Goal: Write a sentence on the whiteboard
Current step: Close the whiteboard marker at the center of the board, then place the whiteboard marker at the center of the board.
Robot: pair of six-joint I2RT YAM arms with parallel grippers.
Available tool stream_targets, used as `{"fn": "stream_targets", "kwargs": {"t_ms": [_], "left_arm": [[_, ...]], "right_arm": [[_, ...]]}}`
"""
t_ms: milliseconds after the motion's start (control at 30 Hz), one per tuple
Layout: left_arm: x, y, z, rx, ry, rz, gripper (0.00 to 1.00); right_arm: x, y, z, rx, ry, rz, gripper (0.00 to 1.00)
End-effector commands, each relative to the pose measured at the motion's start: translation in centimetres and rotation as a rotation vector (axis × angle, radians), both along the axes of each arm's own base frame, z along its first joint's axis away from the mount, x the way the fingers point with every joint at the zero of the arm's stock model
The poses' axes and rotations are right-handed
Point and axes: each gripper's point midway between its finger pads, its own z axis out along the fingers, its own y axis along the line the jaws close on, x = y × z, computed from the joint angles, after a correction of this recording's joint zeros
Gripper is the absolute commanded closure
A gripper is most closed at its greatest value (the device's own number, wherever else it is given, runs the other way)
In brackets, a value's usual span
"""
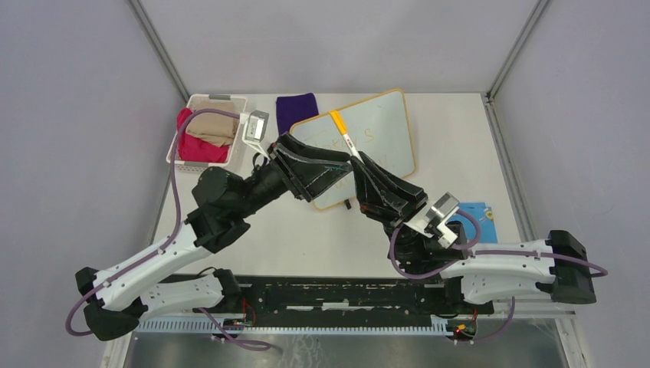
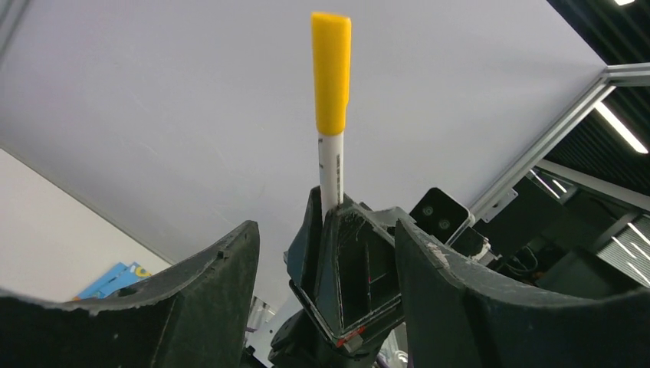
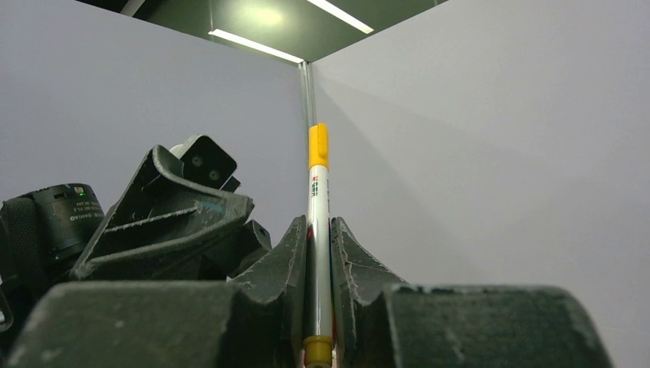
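The whiteboard [image 1: 387, 126] lies tilted at the back middle of the table, partly hidden under both grippers. Faint yellow-orange letters of the sentence [image 1: 366, 134] show on it, too faint to read. A white marker [image 1: 343, 130] with a yellow cap [image 2: 332, 73] points up and away. My right gripper [image 3: 319, 224] is shut on the marker's [image 3: 316, 192] barrel near its yellow butt end. My left gripper [image 2: 326, 228] stands open, one finger on each side of the right gripper's fingers, touching nothing. In the top view it [image 1: 346, 170] sits just left of the right gripper [image 1: 360, 161].
A white basket [image 1: 182, 134] holding pink and beige cloths stands at the back left. A purple cloth [image 1: 297, 111] lies beside the whiteboard's far left corner. The blue cartoon-print cloth [image 1: 479, 215] lies at the right, by my right wrist.
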Motion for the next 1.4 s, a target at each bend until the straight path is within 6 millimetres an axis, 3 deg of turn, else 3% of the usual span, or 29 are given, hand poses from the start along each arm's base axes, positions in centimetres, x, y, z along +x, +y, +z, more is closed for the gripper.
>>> {"fn": "stream_targets", "kwargs": {"t_ms": [0,267,500,800,1033,1100,1233,1367], "left_arm": [[0.2,2.3,4.1,-0.055,-0.108,0.107,0.28],[1.2,2.5,5.6,-0.046,-0.129,0.166,0.27],[1.5,2.6,5.1,-0.041,-0.125,0.181,0.39],[1.5,2.0,3.6,-0.011,-0.106,0.163,0.64],[1.6,1.8,2.7,0.005,-0.096,0.159,0.95],[1.8,2.2,2.6,0.014,-0.094,0.177,0.98],[2.1,3.2,2.2,0.042,-0.093,0.226,0.98],[2.3,4.0,0.9,0.112,-0.095,0.272,0.98]], "right_arm": [[-0.9,0.2,0.4,-0.011,-0.028,0.058,1.0],[-1.6,1.1,0.3,-0.035,-0.051,0.113,1.0],[-1.6,1.3,-0.2,-0.045,-0.046,0.119,1.0],[-1.7,1.9,-0.4,-0.067,-0.045,0.125,1.0],[-1.7,2.4,-0.6,-0.092,-0.045,0.132,1.0],[-1.9,2.8,-0.8,-0.137,-0.061,0.132,0.93],[-2.0,3.5,-1.2,-0.259,-0.037,0.144,0.65],[-2.2,3.4,-2.0,-0.372,0.01,0.181,0.51]]}}
